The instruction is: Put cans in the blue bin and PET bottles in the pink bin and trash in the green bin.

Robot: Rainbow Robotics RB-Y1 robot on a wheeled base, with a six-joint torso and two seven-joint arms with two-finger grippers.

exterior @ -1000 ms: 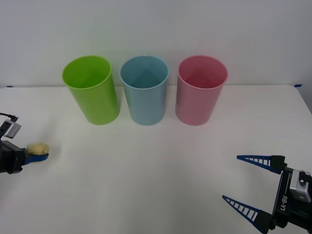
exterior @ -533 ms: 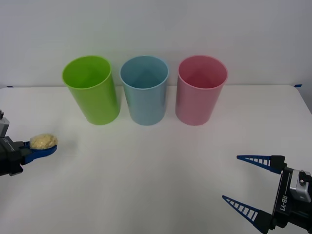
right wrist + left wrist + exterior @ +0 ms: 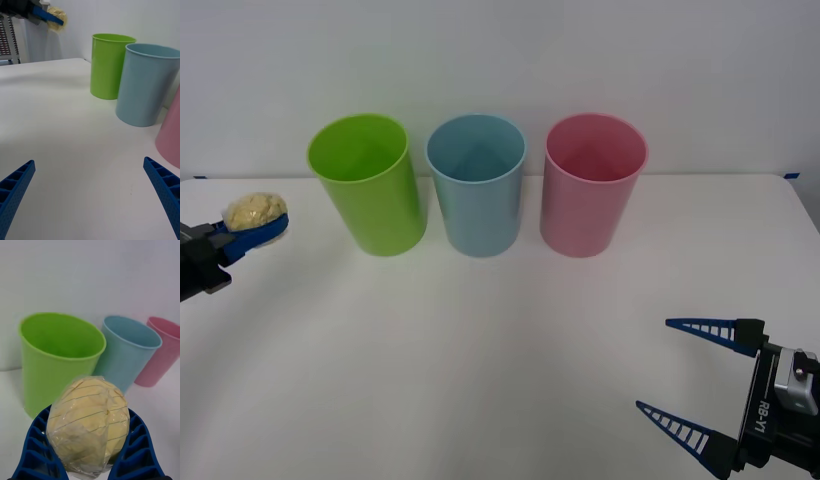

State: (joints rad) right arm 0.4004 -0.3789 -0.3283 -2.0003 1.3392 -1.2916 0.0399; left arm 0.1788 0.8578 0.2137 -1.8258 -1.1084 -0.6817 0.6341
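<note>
The trash (image 3: 89, 423), a small pale yellow-beige wrinkly ball wrapped in clear crinkled film, sits pinched between the ribbed blue fingers (image 3: 35, 444) of the left gripper (image 3: 252, 222), which is clamped on it from both sides. It hangs in the air at the table's left edge, beside the tall lime-green smooth plastic cup-shaped green bin (image 3: 368, 184) and about level with its rim. Next in the row along the far edge of the white table (image 3: 480, 350) stand the light-blue plastic cylinder, the blue bin (image 3: 477, 185), and the pink plastic cylinder, the pink bin (image 3: 591, 185), all upright with open mouths and narrow gaps between them. The broad tabletop before the bins lies bare. The right gripper (image 3: 685, 375) hovers well above the table at the near right corner, its fingers spread wide, holding nothing.
</note>
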